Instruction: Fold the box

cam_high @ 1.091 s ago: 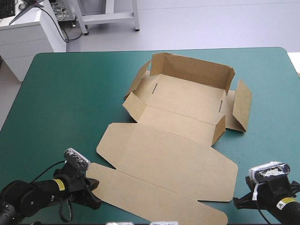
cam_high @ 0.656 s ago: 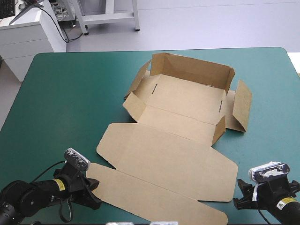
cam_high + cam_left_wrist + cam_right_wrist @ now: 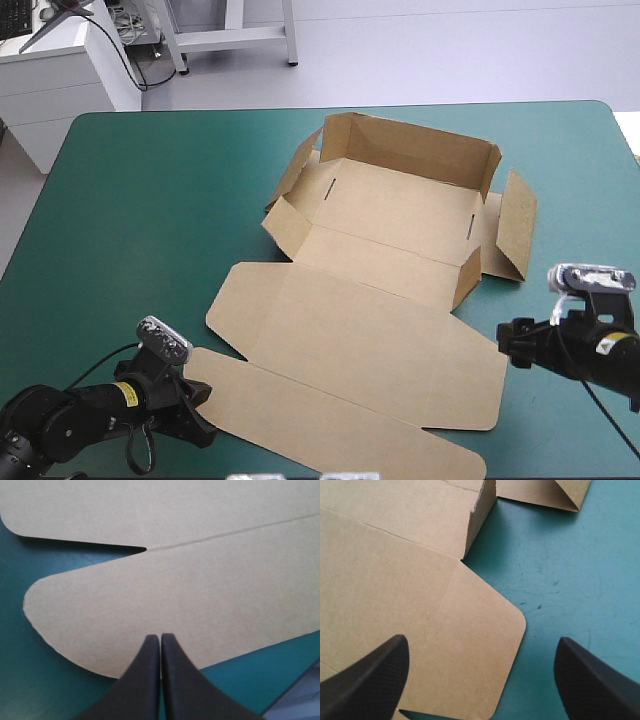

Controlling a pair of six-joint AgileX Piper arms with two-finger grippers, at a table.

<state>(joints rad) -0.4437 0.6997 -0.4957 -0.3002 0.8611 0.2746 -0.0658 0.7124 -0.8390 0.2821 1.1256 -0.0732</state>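
Box [image 3: 385, 225] at centre of table [image 3: 140, 200], half-formed: far wall [image 3: 415, 148] up, side flaps half up, lid [image 3: 370, 340] and tuck flap [image 3: 320, 420] flat toward near edge. Left gripper [image 3: 160, 637] closed tight, empty, tips over tuck flap's left end. Right gripper [image 3: 481, 645] wide open, empty, straddling lid's right corner.

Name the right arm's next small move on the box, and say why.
Probably move the right pincer on toward the far side and shut it on the right side flap of the box. It stands open astride the lid corner's edge, one finger over brown board, the other over the teal-green cover. The lid lies flat, held by neither pincer; the left pincer is shut above the near flap.
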